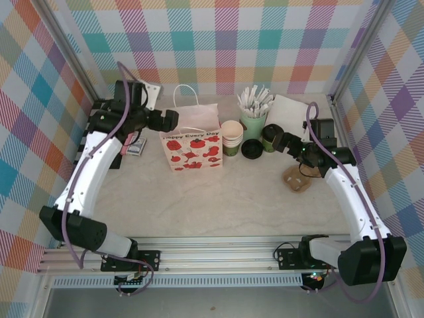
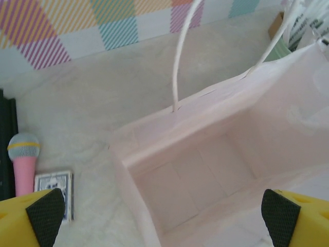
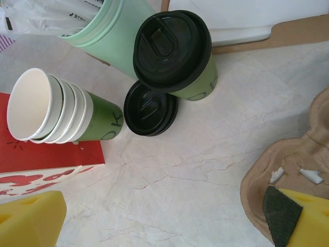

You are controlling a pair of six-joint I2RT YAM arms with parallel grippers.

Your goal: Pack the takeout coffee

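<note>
yellow fingers (image 2: 38,218) with black pads, spread wide with nothing between them: that's the left gripper (image 2: 164,218), hanging right over the open mouth of the white paper bag (image 2: 205,170). the bag is bare inside down to its floor. its near rim runs just under the pads and its thin white handles (image 2: 181,56) rise at the far rim, so the opening itself is free. left of the bag, on the pale stone-look table (image 2: 87,108), lie a pink microphone (image 2: 23,164) and a deck of cards (image 2: 55,189), near the bag but apart from it. from above, the left arm (image 1: 93,162) bows out along the left wall and bends back in toward the bag's top.

the right gripper (image 3: 162,221) is released too, its fingers far apart over bare table. the takeout coffee (image 3: 177,51) stands ahead of it with its lid on, not between the fingers, just beside the pale mint cup (image 3: 110,31) of wrapped sticks. loose black lids (image 3: 150,109) sit right at its foot, and stacked green cups (image 3: 61,110) stand just beside the bag's red-printed side. a brown cardboard cup carrier (image 3: 293,159) lies below the right-hand finger. there's clear table between the fingers and the coffee. the right arm (image 1: 348,192) slants in from its base at the near right edge, wrist turned toward the cup.
</note>
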